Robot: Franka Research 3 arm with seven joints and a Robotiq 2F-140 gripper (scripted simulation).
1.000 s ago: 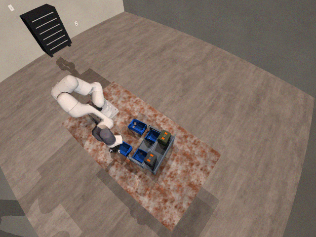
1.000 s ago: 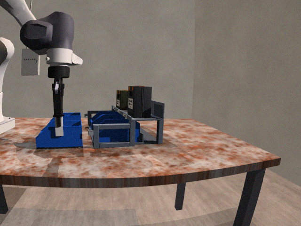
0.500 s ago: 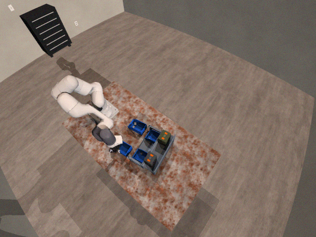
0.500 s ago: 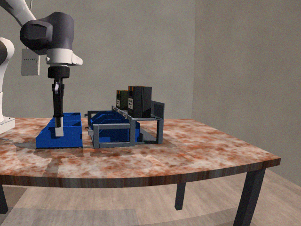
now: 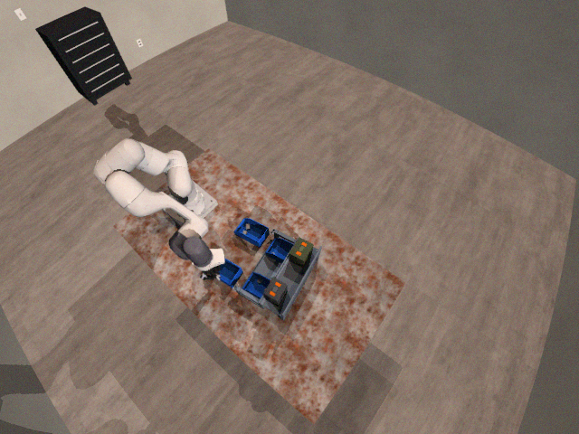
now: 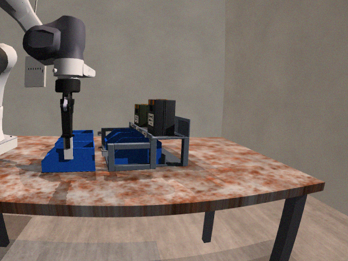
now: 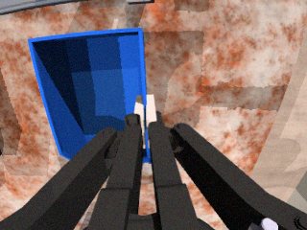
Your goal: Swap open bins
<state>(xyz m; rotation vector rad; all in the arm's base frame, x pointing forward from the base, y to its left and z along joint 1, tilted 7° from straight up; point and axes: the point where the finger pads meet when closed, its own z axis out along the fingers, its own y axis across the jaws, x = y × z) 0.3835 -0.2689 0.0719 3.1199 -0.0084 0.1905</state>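
The empty blue bin (image 5: 230,272) stands on the table top just in front of the grey shelf (image 5: 280,275); it also shows in the side view (image 6: 70,157) and the wrist view (image 7: 90,90). My gripper (image 6: 67,153) points straight down and is shut on this bin's side wall; in the wrist view the two finger pads straddle the thin wall. The other open blue bin (image 5: 251,231), with small parts in it, stands on the table farther back. Two blue bins (image 5: 280,247) (image 5: 256,285) sit on the shelf, with an empty slot (image 5: 268,267) between them.
A green box (image 5: 299,250) and a dark box (image 5: 276,291) stand on the shelf's upper board, also in the side view (image 6: 141,115) (image 6: 161,116). The arm's base (image 5: 201,201) is at the table's far end.
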